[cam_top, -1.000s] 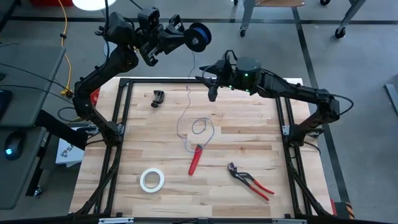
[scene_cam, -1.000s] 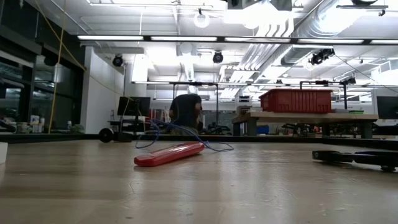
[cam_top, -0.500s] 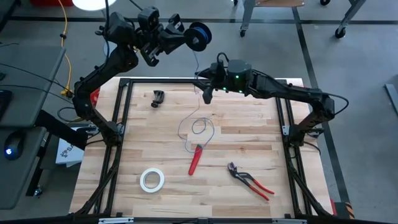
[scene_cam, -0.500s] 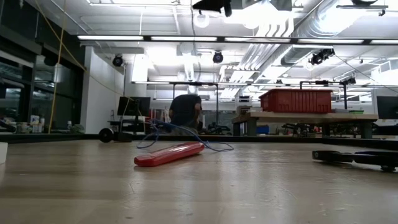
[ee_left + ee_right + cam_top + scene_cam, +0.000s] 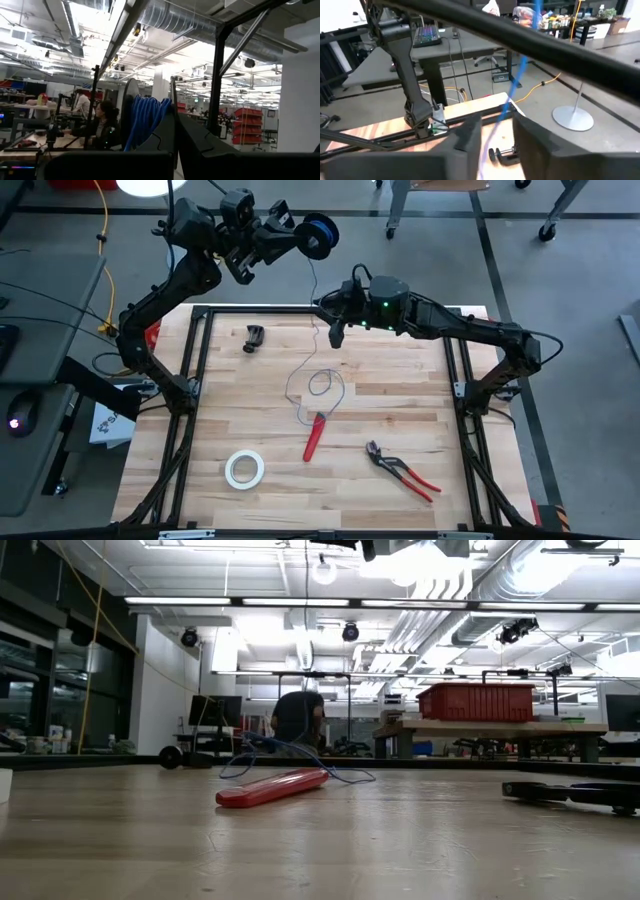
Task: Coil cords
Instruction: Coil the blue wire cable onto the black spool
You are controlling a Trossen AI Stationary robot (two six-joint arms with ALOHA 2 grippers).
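The left gripper [image 5: 292,238] is raised off the far edge of the counter [image 5: 400,405], clenched on the spool [image 5: 320,237], which sticks out sideways from its fingers; in the left wrist view the blue windings [image 5: 146,120] sit right at the fingertips. The wire [image 5: 312,290] drops from the spool toward the right gripper [image 5: 336,333], which hovers lower, just over the counter's far rail.

The right gripper straddles the wire — in the right wrist view the blue strand [image 5: 512,97] runs down between the two dark fingers [image 5: 470,135], with daylight on either side. Its fingers are part-way apart; whether they already pinch the wire, I cannot tell.

Below the right gripper the wire trails on down onto the counter and lies in loose loops [image 5: 322,385] near the middle, ending beside a red tool [image 5: 314,438]. From the low view the loops [image 5: 290,752] rise just behind that red tool [image 5: 272,787].

Farther out from the right gripper: a small black clamp [image 5: 254,338] lies on the counter toward the left arm's side, red-handled pliers [image 5: 403,471] lie toward the near right corner, and a white tape roll [image 5: 244,469] sits near the front left. A yellow cable [image 5: 104,250] runs on the floor beyond the left arm.

In the room behind, seen from the left wrist, a person [image 5: 102,125] sits at a bench.
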